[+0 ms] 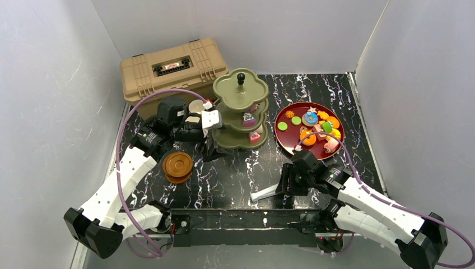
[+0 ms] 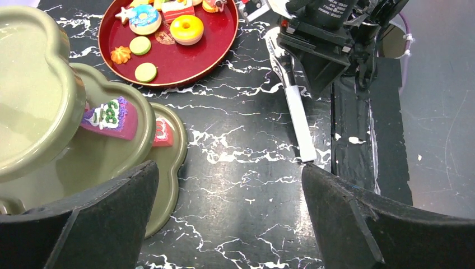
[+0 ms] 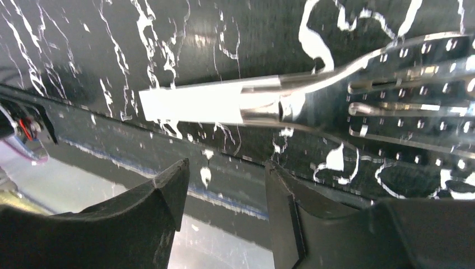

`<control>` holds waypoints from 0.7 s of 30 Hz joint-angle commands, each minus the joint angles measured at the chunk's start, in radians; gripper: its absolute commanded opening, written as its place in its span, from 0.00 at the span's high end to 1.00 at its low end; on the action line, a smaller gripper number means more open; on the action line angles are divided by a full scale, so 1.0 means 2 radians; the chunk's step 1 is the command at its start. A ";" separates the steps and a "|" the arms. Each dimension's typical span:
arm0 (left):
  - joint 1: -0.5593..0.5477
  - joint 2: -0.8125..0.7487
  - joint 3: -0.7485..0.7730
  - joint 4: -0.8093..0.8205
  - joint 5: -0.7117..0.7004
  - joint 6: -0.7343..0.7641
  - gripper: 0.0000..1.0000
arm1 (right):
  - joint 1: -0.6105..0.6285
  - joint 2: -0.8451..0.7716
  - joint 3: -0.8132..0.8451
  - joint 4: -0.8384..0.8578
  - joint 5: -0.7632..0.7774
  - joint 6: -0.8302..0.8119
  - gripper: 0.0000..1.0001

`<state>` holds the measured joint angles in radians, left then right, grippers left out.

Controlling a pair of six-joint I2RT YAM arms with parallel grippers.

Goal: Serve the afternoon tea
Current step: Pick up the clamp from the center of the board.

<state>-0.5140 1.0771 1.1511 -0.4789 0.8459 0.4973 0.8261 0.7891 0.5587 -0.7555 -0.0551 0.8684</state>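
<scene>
**Operator:** What do you record, biggest item first?

**Inspector:** Your black marbled table (image 1: 224, 179) carries everything. The tan toolbox (image 1: 173, 67) stands shut at the far left corner. Just right of it is the olive three-tier stand (image 1: 249, 92), upright, with its black knob (image 1: 241, 78) on top. To the stand's right, apart from it, lies the red tray (image 1: 288, 141).

**Operator:** And the food?

**Inspector:** Most toy pastries sit on the tray, among them a yellow donut (image 2: 186, 28). A pink cake slice (image 2: 109, 117) lies on the stand's middle tier, and a red piece (image 1: 255, 136) lies on the lowest tier. The brown saucers (image 1: 177, 166) are stacked on the table, near left of the stand.

**Operator:** My grippers?

**Inspector:** Your left gripper (image 2: 227, 174) hangs at the stand's left side with its jaws spread wide and nothing between them. Your right gripper (image 3: 225, 168) is low over the near edge of the table, its jaws partly apart and gripping nothing. A slotted spatula (image 1: 268, 194) with a white handle lies flat on the table just beyond its fingertips. I cannot tell whether they touch it.
</scene>
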 commanded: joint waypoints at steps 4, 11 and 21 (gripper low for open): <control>-0.001 -0.005 0.000 -0.004 0.006 0.011 0.01 | 0.003 0.030 -0.018 0.169 0.088 0.021 0.37; -0.001 -0.017 -0.001 -0.007 0.002 0.021 0.01 | 0.005 0.123 0.004 0.190 0.108 0.018 0.47; -0.001 -0.021 -0.003 -0.007 0.004 0.015 0.01 | 0.030 0.229 0.073 0.202 0.141 -0.016 0.51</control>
<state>-0.5144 1.0626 1.1511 -0.4797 0.8452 0.5236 0.8436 1.1515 0.5987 -0.3836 0.1837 0.8772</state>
